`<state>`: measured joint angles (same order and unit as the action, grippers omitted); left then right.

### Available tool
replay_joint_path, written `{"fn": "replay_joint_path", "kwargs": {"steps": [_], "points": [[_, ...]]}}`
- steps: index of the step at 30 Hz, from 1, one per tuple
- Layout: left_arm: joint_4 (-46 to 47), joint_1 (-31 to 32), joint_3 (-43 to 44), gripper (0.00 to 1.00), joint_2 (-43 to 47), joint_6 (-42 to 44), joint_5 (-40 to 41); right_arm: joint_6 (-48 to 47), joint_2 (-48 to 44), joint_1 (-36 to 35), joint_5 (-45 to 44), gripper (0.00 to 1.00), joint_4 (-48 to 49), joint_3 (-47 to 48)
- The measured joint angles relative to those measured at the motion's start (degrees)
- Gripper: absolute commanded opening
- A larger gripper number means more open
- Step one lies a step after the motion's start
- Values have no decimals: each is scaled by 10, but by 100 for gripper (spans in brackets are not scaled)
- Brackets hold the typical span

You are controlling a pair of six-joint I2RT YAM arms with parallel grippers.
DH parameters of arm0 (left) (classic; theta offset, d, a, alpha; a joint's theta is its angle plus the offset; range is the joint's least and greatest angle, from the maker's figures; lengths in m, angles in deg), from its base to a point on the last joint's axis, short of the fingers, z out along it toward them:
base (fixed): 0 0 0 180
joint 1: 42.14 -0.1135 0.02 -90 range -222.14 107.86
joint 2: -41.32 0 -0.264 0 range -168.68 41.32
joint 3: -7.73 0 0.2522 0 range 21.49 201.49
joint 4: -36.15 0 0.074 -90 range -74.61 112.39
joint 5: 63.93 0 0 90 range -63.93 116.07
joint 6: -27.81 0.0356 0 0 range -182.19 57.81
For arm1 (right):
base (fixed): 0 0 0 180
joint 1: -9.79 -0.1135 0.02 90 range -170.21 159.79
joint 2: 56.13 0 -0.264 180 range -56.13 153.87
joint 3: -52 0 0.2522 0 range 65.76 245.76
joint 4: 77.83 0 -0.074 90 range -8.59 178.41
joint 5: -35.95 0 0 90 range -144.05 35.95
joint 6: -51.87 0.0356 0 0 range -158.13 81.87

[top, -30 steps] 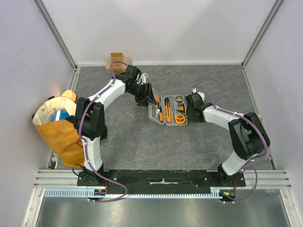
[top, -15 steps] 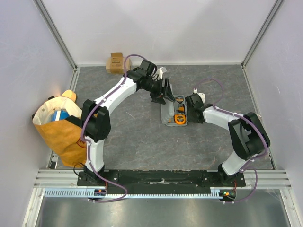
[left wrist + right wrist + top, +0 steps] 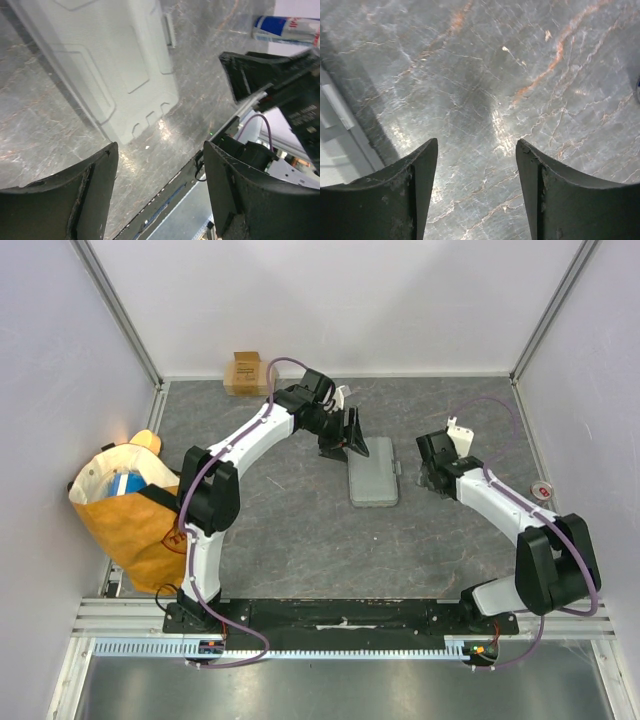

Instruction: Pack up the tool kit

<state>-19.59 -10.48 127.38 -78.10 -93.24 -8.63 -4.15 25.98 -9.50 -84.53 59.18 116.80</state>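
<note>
The grey tool kit case (image 3: 373,471) lies flat and closed in the middle of the table. Its lid also shows in the left wrist view (image 3: 115,65). No orange-and-black tools are in view. My left gripper (image 3: 352,436) is open and empty, hovering above the case's left edge. My right gripper (image 3: 428,472) is open and empty, to the right of the case and apart from it. The case's edge shows at the left of the right wrist view (image 3: 337,135).
A small brown cardboard box (image 3: 246,372) stands at the back left. A yellow-orange bag (image 3: 125,510) sits at the left edge. A small round object (image 3: 543,490) lies at the far right. A can (image 3: 290,31) shows in the left wrist view.
The case's lid went from open to half-raised to shut flat, hiding the tools. My left gripper let go of the lid. My right gripper pulled back to the right.
</note>
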Motion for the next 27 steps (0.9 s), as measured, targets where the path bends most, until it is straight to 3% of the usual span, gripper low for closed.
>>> {"fn": "replay_joint_path", "kwargs": {"steps": [3, 11, 19, 27], "points": [[0, -1, -6, 74, 3, 0, 25, -17, -8, 0, 23, 98, -5, 21], [-2, -9, -64, 74, 34, 0, 72, -69, 16, -1, 155, 98, 44, 78], [-5, -36, -122, 73, 79, 0, 99, -110, 131, -1, 260, 97, 78, 106], [-6, -64, -172, 73, 113, 3, 115, -113, 165, -1, 307, 81, 132, 108]]}}
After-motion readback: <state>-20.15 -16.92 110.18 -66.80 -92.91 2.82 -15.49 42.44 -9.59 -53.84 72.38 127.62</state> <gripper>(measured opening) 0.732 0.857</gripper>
